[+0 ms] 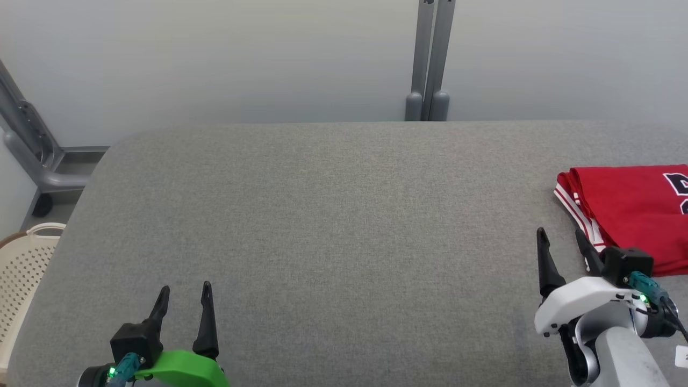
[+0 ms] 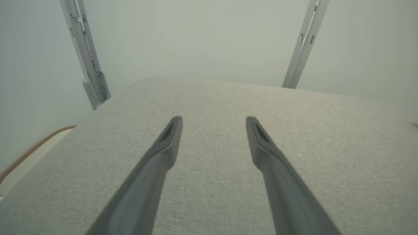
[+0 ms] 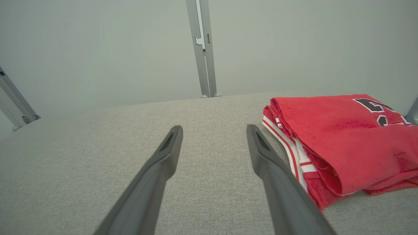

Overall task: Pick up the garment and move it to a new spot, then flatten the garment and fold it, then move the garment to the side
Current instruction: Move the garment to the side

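Shirt (image 1: 629,209): likely soft, light; best grabbed at folded edge.
Left pincer (image 1: 186,286): wide open, empty.
Right pincer (image 1: 559,231): wide open, empty.

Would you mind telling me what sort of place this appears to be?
Probably a robot lab or test cell: a grey padded table holding one folded red jersey, plain wall panels with metal posts.
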`<state>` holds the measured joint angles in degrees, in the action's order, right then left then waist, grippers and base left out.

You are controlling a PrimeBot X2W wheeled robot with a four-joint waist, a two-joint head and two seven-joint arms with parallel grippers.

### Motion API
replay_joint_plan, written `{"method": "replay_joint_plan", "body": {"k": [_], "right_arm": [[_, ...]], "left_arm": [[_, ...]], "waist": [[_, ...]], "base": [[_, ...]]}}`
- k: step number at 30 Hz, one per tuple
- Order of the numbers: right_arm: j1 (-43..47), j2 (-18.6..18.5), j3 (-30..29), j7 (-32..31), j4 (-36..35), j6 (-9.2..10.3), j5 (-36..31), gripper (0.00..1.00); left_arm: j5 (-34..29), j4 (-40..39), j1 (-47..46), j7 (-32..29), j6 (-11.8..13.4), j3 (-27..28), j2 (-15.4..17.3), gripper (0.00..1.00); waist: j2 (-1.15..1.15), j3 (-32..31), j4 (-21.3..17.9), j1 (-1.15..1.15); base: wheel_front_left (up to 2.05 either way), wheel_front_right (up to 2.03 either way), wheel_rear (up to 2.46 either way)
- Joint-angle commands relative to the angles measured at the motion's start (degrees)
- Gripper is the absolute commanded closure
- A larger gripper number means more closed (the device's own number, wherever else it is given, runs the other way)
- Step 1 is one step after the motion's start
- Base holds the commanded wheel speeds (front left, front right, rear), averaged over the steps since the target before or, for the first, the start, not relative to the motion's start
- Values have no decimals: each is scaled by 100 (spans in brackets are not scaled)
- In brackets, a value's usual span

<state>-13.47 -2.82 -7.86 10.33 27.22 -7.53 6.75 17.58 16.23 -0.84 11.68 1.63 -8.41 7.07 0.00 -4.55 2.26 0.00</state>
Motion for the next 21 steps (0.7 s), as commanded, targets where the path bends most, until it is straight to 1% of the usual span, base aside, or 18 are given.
{"method": "replay_joint_plan", "body": {"k": [1,8,13,21], "right_arm": [[225,-17,78,-65,-159,9,70,0],[866,-19,211,-270,-710,9,204,0],[1320,-19,199,-316,-971,10,219,0],[1530,-18,191,-327,-1139,9,220,0]], "left_arm": [[-45,26,114,2,-34,-40,61,0],[-42,10,342,-42,-42,-128,126,0],[-49,23,496,-64,-109,-223,192,0],[-26,31,597,15,-106,-271,206,0]], "waist": [[0,-121,104,0],[0,-242,167,0],[0,-275,178,0],[0,-270,93,0]], "base": [[0,0,0],[0,0,0],[0,0,0],[0,0,0]]}}
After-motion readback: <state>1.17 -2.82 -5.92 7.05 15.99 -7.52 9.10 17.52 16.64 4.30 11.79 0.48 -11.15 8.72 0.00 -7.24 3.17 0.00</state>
